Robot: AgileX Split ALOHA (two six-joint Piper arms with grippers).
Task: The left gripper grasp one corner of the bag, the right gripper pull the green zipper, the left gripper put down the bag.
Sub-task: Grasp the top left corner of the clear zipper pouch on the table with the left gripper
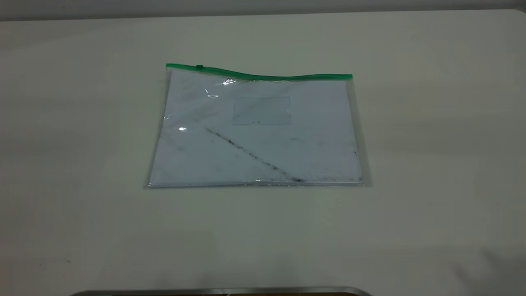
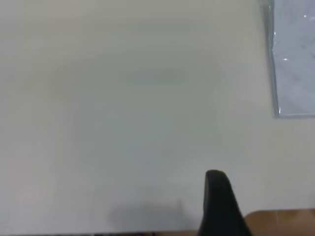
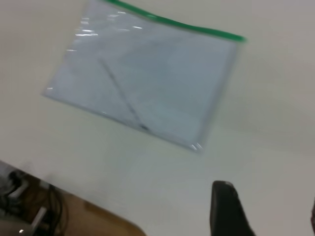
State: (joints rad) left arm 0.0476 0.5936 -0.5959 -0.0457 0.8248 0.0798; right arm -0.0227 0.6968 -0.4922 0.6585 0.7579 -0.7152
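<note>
The bag (image 1: 263, 144), a flat clear pouch with white paper inside and a dark diagonal smudge, lies flat in the middle of the white table (image 1: 431, 172). The green zipper (image 1: 263, 76) runs along its far edge, with the slider tab (image 1: 199, 66) near the left end. Neither gripper shows in the exterior view. My left gripper (image 2: 270, 201) hovers over bare table, apart from the bag's corner (image 2: 295, 59); one black finger (image 2: 219, 196) shows with nothing beside it. My right gripper (image 3: 268, 209) is open and empty, short of the bag (image 3: 147, 83) and its zipper (image 3: 172, 22).
A metal-rimmed edge (image 1: 222, 291) shows at the table's near side. A brown rounded table edge (image 2: 280, 221) lies close to the left gripper. Cables and gear (image 3: 29, 206) sit below the table edge in the right wrist view.
</note>
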